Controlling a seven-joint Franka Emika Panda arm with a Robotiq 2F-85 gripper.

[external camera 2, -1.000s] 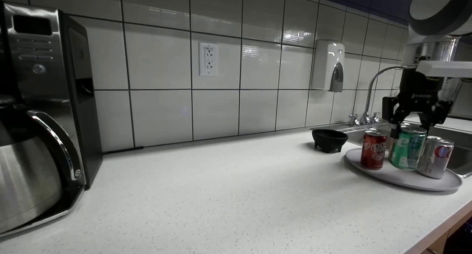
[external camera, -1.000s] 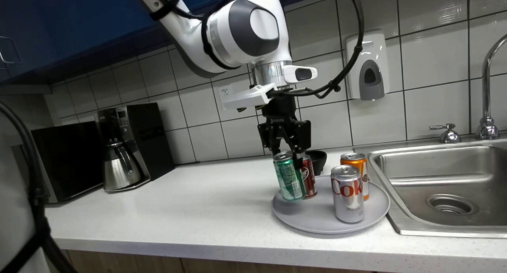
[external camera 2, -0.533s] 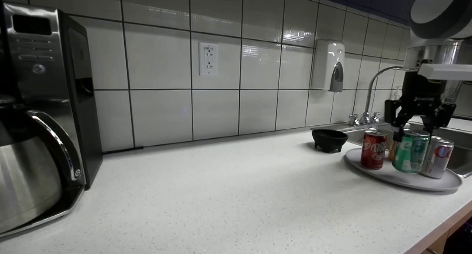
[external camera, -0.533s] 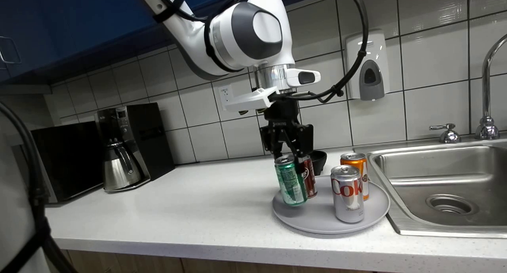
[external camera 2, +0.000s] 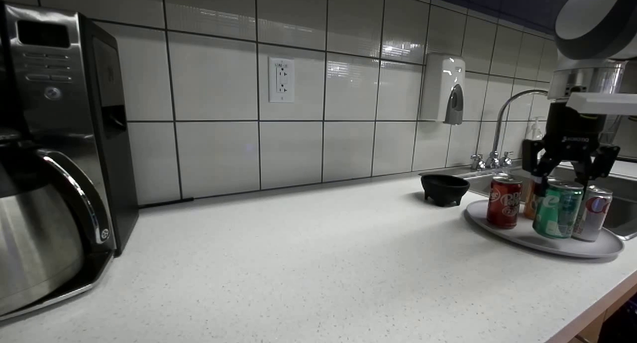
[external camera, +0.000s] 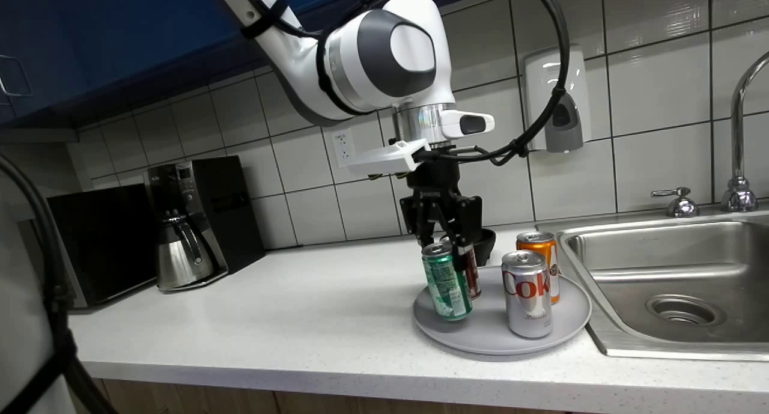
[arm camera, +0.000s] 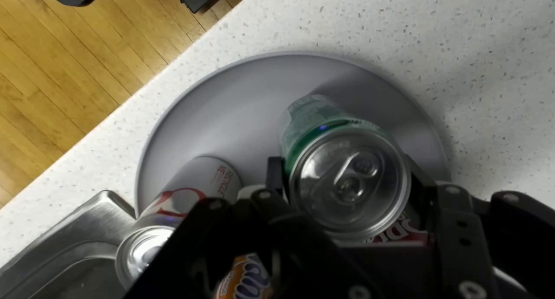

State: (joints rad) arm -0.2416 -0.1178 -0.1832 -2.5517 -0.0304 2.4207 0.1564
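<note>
My gripper (external camera: 446, 252) is shut on a green can (external camera: 446, 285), gripping its upper part from both sides. The can is tilted and low over a grey plate (external camera: 486, 342); I cannot tell if its base touches. It also shows in the other views (external camera 2: 557, 216) (arm camera: 347, 182). A red Dr Pepper can (external camera 2: 504, 203) stands on the plate close by, partly hidden in the wrist view (arm camera: 401, 230). A silver Diet Coke can (external camera: 527, 300) and an orange can (external camera: 544, 246) stand on the plate, the orange one mostly hidden by the gripper in the wrist view (arm camera: 245, 279).
A steel sink (external camera: 691, 270) with a faucet (external camera: 739, 161) adjoins the plate. A black bowl (external camera 2: 444, 188) stands behind the plate. A coffee maker (external camera: 204, 216) is farther along the counter (external camera: 288, 324). A soap dispenser (external camera 2: 444, 89) hangs on the tiled wall.
My gripper and the green can have moved down toward the plate and slightly to the right in both exterior views. The other cans have not moved.
</note>
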